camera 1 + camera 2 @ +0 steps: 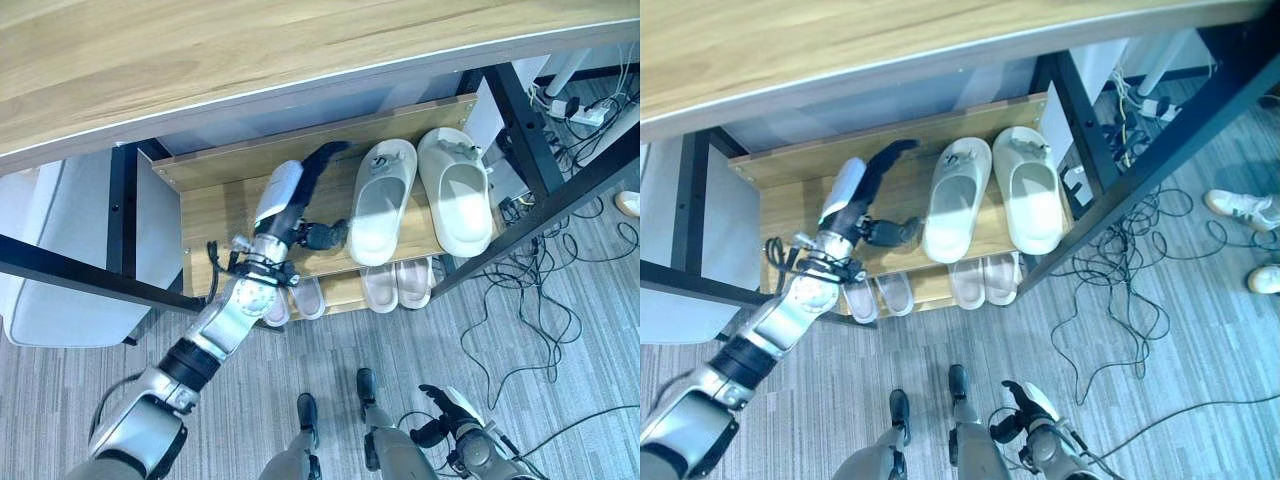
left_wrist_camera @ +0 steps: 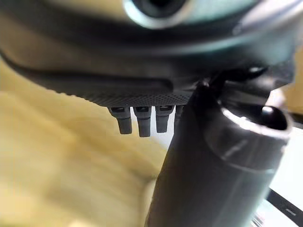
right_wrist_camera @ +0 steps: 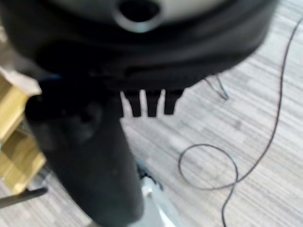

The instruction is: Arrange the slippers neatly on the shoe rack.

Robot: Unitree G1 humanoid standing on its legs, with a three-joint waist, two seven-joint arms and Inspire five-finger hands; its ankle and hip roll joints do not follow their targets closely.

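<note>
Two pale chunky slippers lie side by side, toes to the back, on the upper shelf of the wooden shoe rack [image 1: 215,215]: the left slipper [image 1: 383,200] and the right slipper [image 1: 455,190]. My left hand [image 1: 300,195] reaches over that shelf just left of the left slipper. Its fingers are straight and point toward the back, and its thumb [image 1: 325,235] juts out close to that slipper's heel. It holds nothing. On the lower shelf sit two smaller pale pairs [image 1: 395,283] [image 1: 295,300]. My right hand [image 1: 445,410] hangs low near the floor, open and idle.
A wooden desk top [image 1: 250,50] overhangs the rack, with black frame bars [image 1: 545,210] on both sides. Loose cables [image 1: 540,270] and a power strip [image 1: 585,110] lie on the grey floor to the right. White sneakers [image 1: 1240,205] are at the far right. A pale panel [image 1: 60,250] stands left.
</note>
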